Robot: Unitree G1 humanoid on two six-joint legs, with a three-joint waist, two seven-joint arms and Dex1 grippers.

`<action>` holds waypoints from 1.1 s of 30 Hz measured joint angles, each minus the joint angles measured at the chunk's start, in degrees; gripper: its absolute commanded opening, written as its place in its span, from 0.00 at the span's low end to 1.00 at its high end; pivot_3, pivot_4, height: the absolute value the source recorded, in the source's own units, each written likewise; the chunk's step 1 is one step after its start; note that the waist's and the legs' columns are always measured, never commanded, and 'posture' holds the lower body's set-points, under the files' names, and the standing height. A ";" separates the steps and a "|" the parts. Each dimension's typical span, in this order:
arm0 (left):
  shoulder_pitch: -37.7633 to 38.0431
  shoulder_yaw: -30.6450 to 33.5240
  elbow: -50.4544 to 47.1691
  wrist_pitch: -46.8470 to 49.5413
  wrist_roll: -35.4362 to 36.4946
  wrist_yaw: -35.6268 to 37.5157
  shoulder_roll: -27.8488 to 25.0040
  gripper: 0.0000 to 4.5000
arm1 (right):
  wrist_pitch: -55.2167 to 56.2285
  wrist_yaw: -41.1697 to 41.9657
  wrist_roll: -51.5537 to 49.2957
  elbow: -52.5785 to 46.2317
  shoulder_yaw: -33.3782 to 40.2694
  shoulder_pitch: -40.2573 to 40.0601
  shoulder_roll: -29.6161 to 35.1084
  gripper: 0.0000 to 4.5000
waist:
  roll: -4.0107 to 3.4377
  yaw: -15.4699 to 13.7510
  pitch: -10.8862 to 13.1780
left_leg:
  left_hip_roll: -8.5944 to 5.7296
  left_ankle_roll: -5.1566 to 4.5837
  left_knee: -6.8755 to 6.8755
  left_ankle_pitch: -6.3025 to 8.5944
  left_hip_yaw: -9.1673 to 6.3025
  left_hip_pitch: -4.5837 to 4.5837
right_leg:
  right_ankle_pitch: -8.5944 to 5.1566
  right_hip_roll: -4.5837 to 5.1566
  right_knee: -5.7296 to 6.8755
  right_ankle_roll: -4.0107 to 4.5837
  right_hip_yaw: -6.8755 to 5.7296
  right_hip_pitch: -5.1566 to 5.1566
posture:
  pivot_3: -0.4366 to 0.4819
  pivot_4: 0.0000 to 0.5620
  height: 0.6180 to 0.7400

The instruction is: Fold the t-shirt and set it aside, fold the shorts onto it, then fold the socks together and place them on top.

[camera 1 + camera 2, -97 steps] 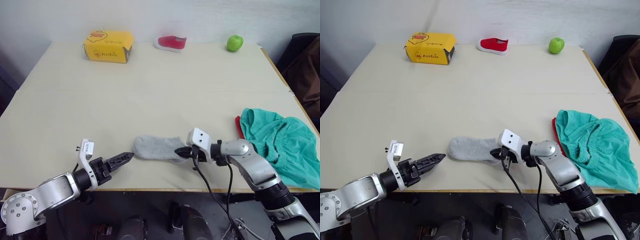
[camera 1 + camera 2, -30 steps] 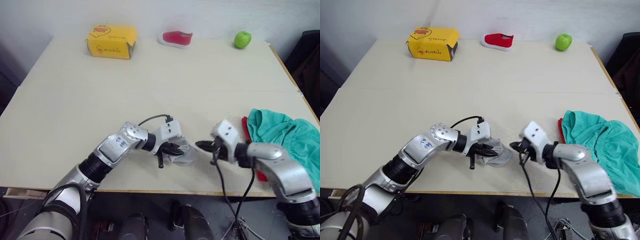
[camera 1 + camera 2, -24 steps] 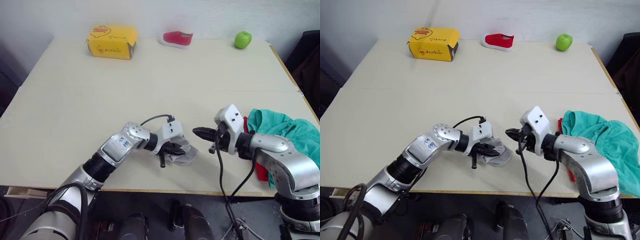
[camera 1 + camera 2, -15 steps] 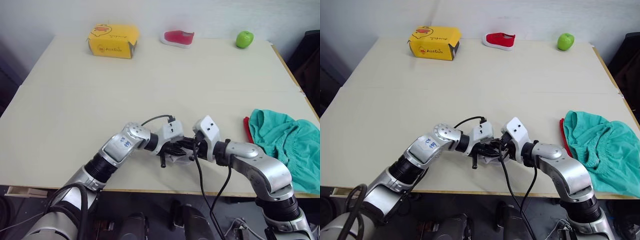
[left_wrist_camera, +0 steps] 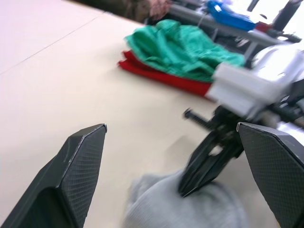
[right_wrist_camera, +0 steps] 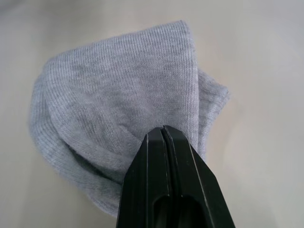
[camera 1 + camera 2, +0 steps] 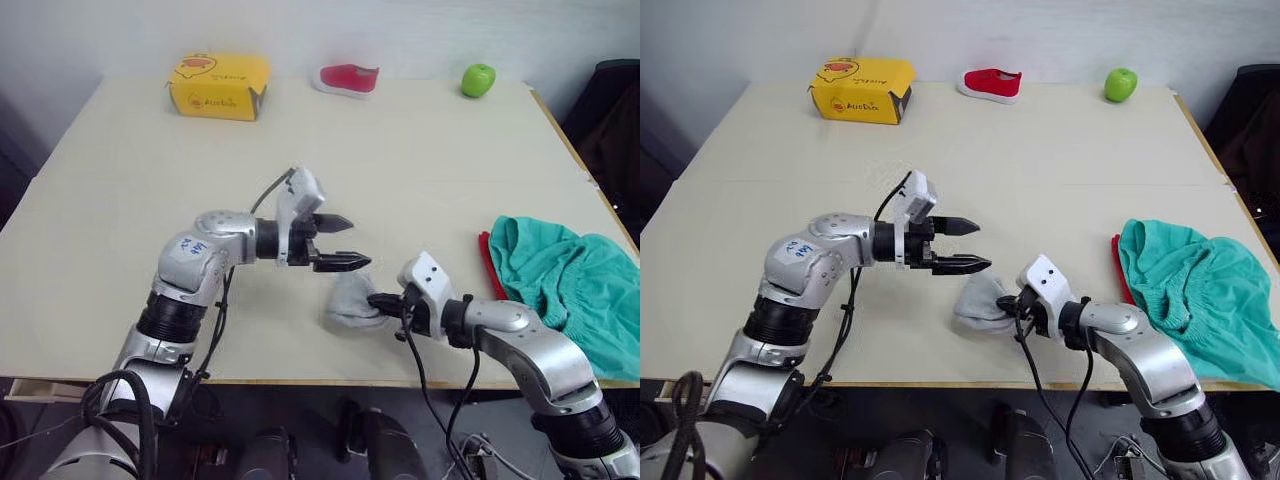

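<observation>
Right gripper (image 7: 1018, 306) is pinching the folded socks (image 7: 981, 299) near the worktop's (image 7: 1060, 170) front edge.
Left gripper (image 7: 970, 246) is hovering, fingers apart; the thin pinch risks unfolding the bundle en route to the shorts (image 7: 1200, 290).

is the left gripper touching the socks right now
Apart. In the left eye view the left gripper hangs open above the table, with its fingertips raised clear of the socks. The right gripper is shut on them.

Grey socks (image 7: 348, 301) bunched near table's front edge, teal shorts (image 7: 560, 283) heaped over red t-shirt (image 7: 487, 256)
</observation>
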State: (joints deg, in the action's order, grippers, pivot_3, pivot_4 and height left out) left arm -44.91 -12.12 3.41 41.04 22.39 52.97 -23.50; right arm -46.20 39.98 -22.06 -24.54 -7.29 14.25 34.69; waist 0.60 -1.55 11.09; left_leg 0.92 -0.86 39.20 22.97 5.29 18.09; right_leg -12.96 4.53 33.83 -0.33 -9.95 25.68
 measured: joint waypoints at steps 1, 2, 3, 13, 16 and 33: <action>0.72 -1.22 0.32 -1.33 -1.00 0.69 -0.09 0.79 | 0.14 0.22 0.01 0.03 0.01 0.00 0.18 0.00 | 0.00 -0.01 0.00 | 0.01 0.00 0.00 0.00 -0.02 0.01 | 0.00 -0.01 0.04 0.00 -0.03 0.01 | 0.48 0.27 1.00; 1.09 -3.11 0.75 -3.13 -2.35 1.86 -0.20 0.72 | 0.43 0.33 0.07 0.24 0.01 0.12 0.27 0.00 | 0.00 -0.03 0.00 | 0.01 0.00 0.00 0.00 -0.06 0.00 | 0.00 -0.01 0.01 0.01 -0.09 0.04 | 0.48 0.27 1.00; 1.36 -4.66 0.88 -4.30 -3.13 2.72 -0.16 0.64 | 0.82 0.34 0.15 0.44 -0.02 0.19 0.28 0.00 | 0.00 -0.04 0.00 | 0.01 0.00 0.00 0.00 -0.06 0.01 | 0.00 -0.01 0.01 0.01 -0.10 0.06 | 0.48 0.27 1.00; 1.86 -16.05 4.41 -16.47 -15.06 6.49 -0.14 0.09 | 1.36 -0.09 0.46 1.13 -0.03 0.30 0.28 0.00 | 0.00 -0.04 0.00 | 0.00 0.02 0.06 -0.03 -0.03 0.02 | 0.00 0.00 -0.06 0.01 0.00 0.01 | 0.48 0.27 1.00; 0.87 -16.08 6.83 -19.36 -16.45 6.63 0.45 0.09 | 0.94 -0.69 0.31 0.22 0.71 -0.59 0.28 0.00 | 0.00 -0.10 0.00 | 0.00 0.00 0.08 -0.04 -0.03 -0.01 | 0.00 0.04 -0.03 0.01 0.03 -0.01 | 0.48 0.27 1.00; 0.22 -14.96 13.13 -27.44 -20.35 6.65 3.77 0.09 | -31.12 -8.39 -28.11 -6.40 31.09 -5.93 -4.34 0.20 | -0.01 -1.28 -0.01 | 0.01 -0.12 0.22 -0.03 -0.07 -0.06 | 0.06 0.13 0.03 0.07 0.04 -0.09 | 0.48 0.27 1.00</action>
State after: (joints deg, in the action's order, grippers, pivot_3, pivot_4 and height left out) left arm -44.69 -27.08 16.54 13.60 2.05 59.61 -19.73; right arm -77.32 31.59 -50.18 -30.94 23.80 8.32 30.35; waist 0.59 -2.83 11.08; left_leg 0.93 -0.99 39.41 22.94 5.23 18.04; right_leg -12.90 4.66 33.86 -0.26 -9.90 25.59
